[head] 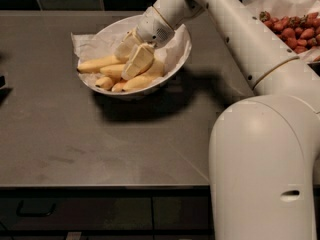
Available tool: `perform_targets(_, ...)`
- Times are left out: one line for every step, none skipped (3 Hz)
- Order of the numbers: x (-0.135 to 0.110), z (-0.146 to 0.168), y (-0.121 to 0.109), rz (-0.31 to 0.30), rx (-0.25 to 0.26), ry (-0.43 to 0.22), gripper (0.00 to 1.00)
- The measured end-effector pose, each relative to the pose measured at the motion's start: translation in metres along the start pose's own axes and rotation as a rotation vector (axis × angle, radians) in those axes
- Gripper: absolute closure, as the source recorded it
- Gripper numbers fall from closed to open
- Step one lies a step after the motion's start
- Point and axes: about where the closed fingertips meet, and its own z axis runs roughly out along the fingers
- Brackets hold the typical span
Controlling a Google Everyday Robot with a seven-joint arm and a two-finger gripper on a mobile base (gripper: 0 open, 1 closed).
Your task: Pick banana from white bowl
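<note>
The white bowl (181, 54), lined with crinkled white paper, stands at the back middle of the dark table. Several yellow bananas lie in its left and front part: one long one (97, 64) points left, and another (142, 81) lies along the front rim. My gripper (134, 53) is down inside the bowl, right on top of the banana pile and touching it. It hides the middle of the pile. I cannot single out which banana it is on.
A paper-lined bowl of red strawberries (295, 26) stands at the back right, behind my arm (235, 29). My white base (265, 169) fills the right foreground. A dark object (2, 81) sits at the left edge. The table's front edge (100, 184) runs above dark drawers.
</note>
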Motion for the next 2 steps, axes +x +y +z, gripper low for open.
perform_targets(-0.0012, 0.0018, -0.0015, 0.001, -0.002, 0.012, 0.39)
perform_targets(-0.0023, 0.0033, -0.0027, 0.003, -0.004, 0.022, 0.40)
